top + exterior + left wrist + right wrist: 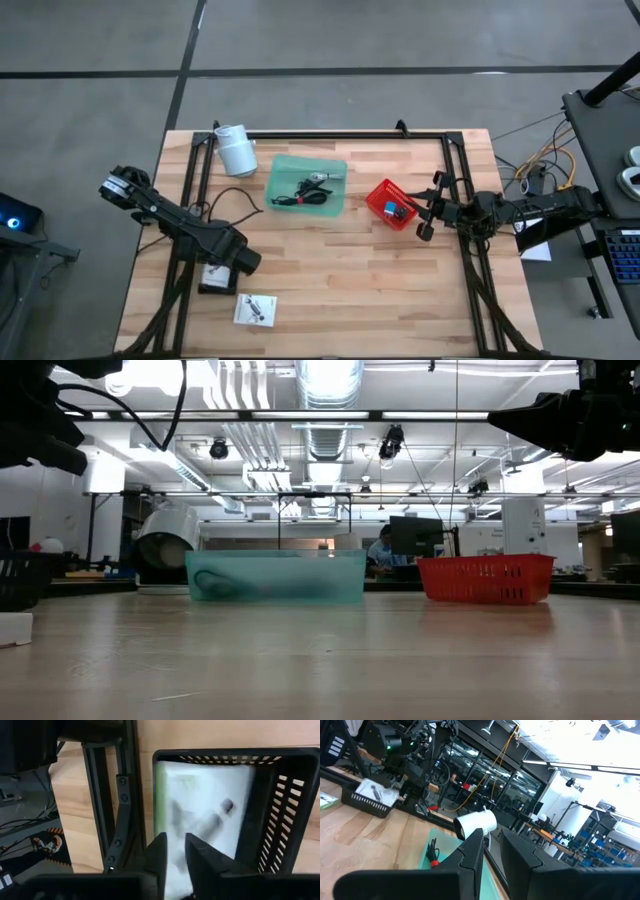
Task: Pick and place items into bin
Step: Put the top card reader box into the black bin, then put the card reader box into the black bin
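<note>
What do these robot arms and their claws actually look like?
Both arms are black, jointed and slim. The left arm has whitish label strips at its base end. The left gripper and right gripper each end in two flat dark fingers.

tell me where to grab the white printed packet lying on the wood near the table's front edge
Take the flat white printed packet by one edge, coming straight down from above. It lies flat on the wooden table with open wood around it, so pinching across an edge probably works best.
</note>
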Tool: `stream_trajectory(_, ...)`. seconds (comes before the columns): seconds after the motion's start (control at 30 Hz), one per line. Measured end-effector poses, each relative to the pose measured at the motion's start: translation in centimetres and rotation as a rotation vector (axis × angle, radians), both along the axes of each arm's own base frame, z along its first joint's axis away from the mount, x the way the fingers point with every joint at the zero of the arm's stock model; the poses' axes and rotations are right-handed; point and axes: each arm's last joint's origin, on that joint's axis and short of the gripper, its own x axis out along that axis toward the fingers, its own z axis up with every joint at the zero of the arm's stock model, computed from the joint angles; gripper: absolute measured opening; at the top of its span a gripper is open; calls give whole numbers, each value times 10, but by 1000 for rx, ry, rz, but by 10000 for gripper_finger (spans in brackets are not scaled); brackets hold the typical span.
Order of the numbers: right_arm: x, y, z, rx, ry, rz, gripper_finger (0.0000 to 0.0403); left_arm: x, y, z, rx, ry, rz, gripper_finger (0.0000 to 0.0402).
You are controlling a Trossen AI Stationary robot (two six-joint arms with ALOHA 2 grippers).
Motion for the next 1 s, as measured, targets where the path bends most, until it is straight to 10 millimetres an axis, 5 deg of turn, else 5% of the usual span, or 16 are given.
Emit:
stream_trajectory(0.3, 0, 0, 0, -1, 0, 0, 52, 0, 0, 0, -28, 3, -75, 131)
stream_trajectory(0.67, 0, 0, 0, -1, 0, 0, 52, 11, -5, 19, -90, -92, -189, 142)
stream_trajectory(1.0, 0, 0, 0, -1, 0, 0, 52, 64, -28, 11, -151, -572, -557, 141)
